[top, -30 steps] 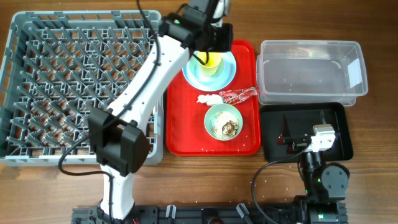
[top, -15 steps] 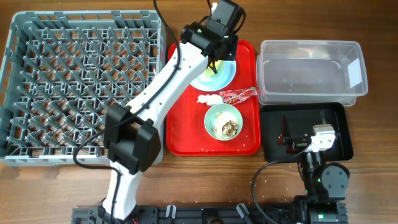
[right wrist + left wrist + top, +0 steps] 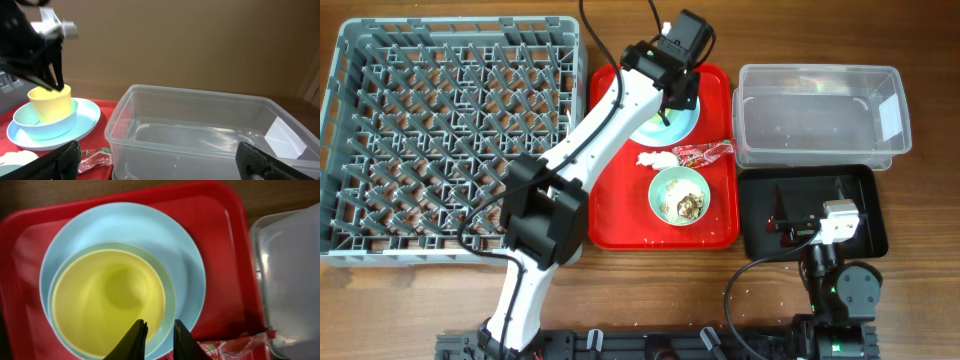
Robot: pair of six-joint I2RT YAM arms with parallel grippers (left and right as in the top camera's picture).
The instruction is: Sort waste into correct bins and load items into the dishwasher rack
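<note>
1. The small yellow cup (image 3: 107, 302) stands upright, mouth up and long axis vertical. It is nested in the pale blue bowl (image 3: 30, 125), which sits on the light blue plate (image 3: 175, 245) at the far end of the red tray (image 3: 220, 230).
2. The left arm reaches from the near table edge over the right wall of the dishwasher rack (image 3: 350, 140), wrist tipped down. The left gripper (image 3: 160, 337) has its fingers a narrow gap apart, straddling the cup's rim. I cannot tell whether they pinch it.
3. The right arm sits folded low, and the right gripper (image 3: 157, 160) is spread wide above the black tray (image 3: 850, 190), facing the clear plastic tub (image 3: 200, 92).
4. From overhead, the left wrist hides the cup. The red wrapper (image 3: 705, 152) is cut off at the bottom of the left wrist view.
</note>
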